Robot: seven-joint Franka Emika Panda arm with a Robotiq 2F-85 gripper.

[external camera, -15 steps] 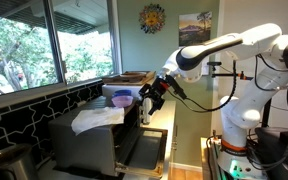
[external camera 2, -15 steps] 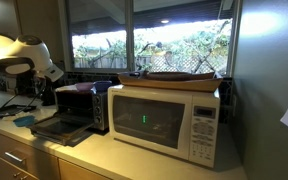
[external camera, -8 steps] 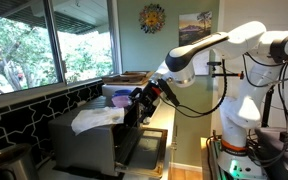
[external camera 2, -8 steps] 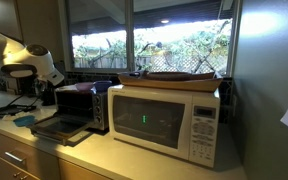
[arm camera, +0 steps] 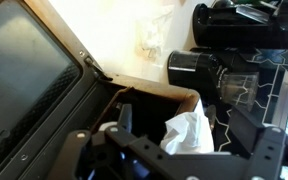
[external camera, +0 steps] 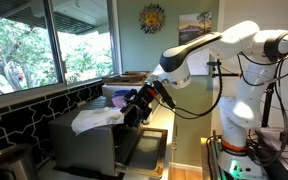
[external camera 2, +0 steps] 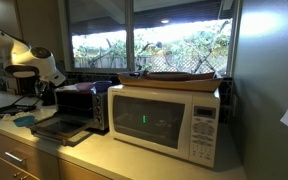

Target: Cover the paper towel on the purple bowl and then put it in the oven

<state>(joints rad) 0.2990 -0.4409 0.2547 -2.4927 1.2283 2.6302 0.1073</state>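
Note:
The white crumpled paper towel (external camera: 96,119) lies on top of the grey oven (external camera: 84,150), whose front door (external camera: 146,150) hangs open. Just behind the towel sits the light-purple bowl (external camera: 118,93), a small bluish shape on the oven's top (external camera 2: 103,86). My gripper (external camera: 134,108) is at the towel's edge. In the wrist view the gripper (arm camera: 197,135) is open, and the bunched paper towel (arm camera: 189,130) sits between its fingers (arm camera: 124,120), untouched by them. The bowl does not show in the wrist view.
A white microwave (external camera 2: 169,120) stands beside the oven (external camera 2: 79,105), with a flat tray (external camera 2: 179,76) on top. Dark jars (arm camera: 196,68) and a black tiled backsplash (arm camera: 284,80) are behind the towel. Windows run along the counter's back.
The arm has swung sideways at about the same height, bringing the gripper up to the paper towel. The jaws have stayed open.

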